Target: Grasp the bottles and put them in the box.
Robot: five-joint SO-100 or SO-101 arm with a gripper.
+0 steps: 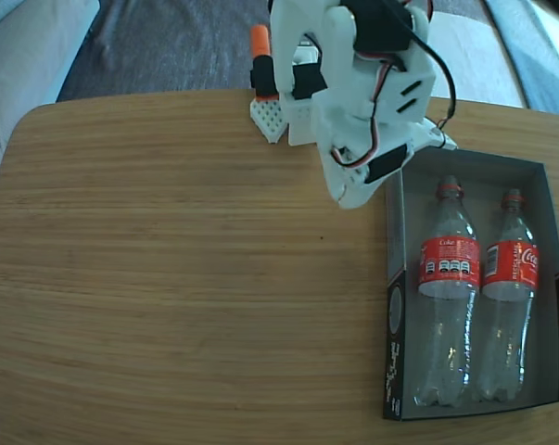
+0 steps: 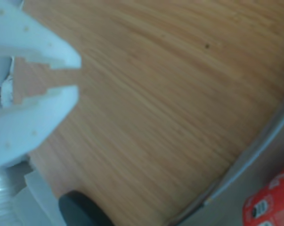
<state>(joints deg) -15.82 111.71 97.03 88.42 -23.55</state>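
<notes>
Two clear bottles with red labels lie side by side in the box, necks toward the far side: one on the left, one on the right. The box is a dark shallow tray at the table's right edge in the fixed view. My white arm is folded back at the far side, with its gripper just beyond the box's far left corner. In the wrist view the gripper hangs over bare wood with its jaws drawn together and nothing between them. The box's wall and a red label show at the lower right.
The rounded wooden table spreads out left of the box. An orange and black part and the arm's white base sit at the far edge. A grey sofa lies beyond the table's left corner.
</notes>
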